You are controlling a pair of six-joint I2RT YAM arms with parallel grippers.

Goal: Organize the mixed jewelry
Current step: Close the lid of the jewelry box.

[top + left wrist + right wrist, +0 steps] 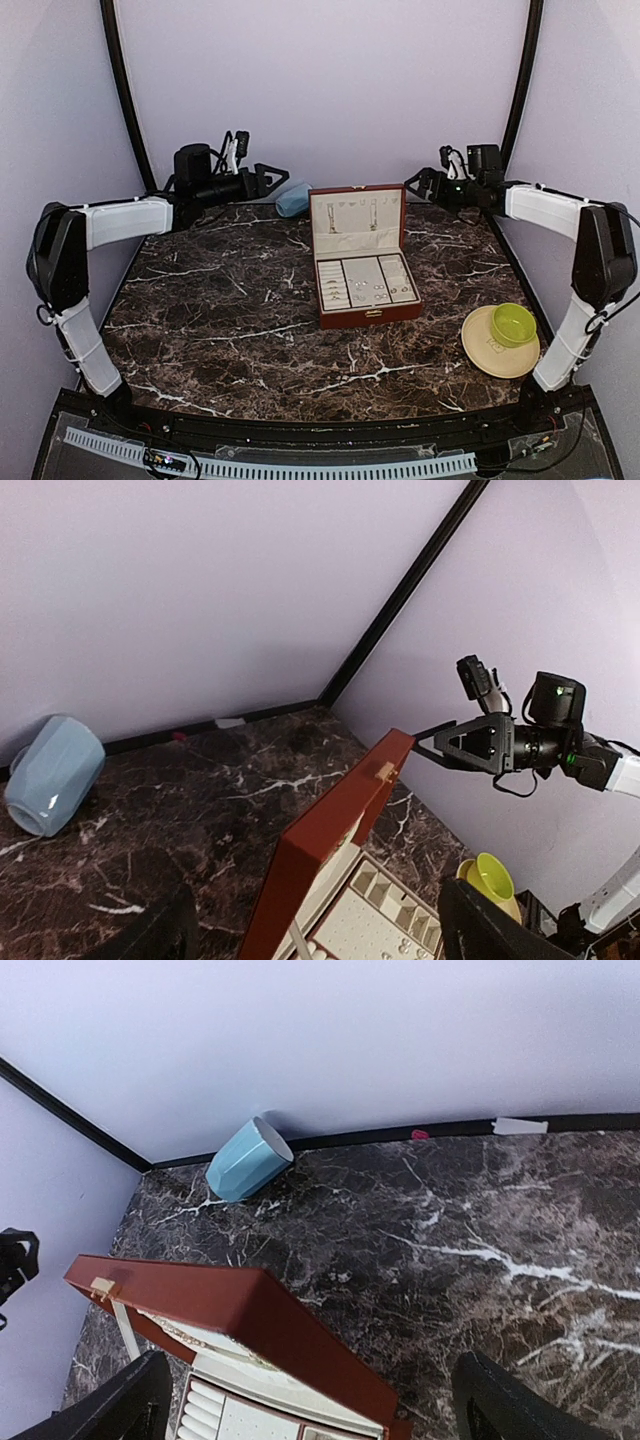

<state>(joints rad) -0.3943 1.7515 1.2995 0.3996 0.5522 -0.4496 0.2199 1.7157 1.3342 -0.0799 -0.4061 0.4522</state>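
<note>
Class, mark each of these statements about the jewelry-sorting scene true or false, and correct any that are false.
1. The red-brown jewelry box stands with its lid open. True.
2. The blue cup stands upright at the table's front edge. False: it lies on its side by the back wall.
3. The green bowl sits on the cream plate. True.
4. The left gripper is clamped on the box lid. False: it is raised near the back wall, holding nothing.
5. The right gripper is open and empty. True.
</note>
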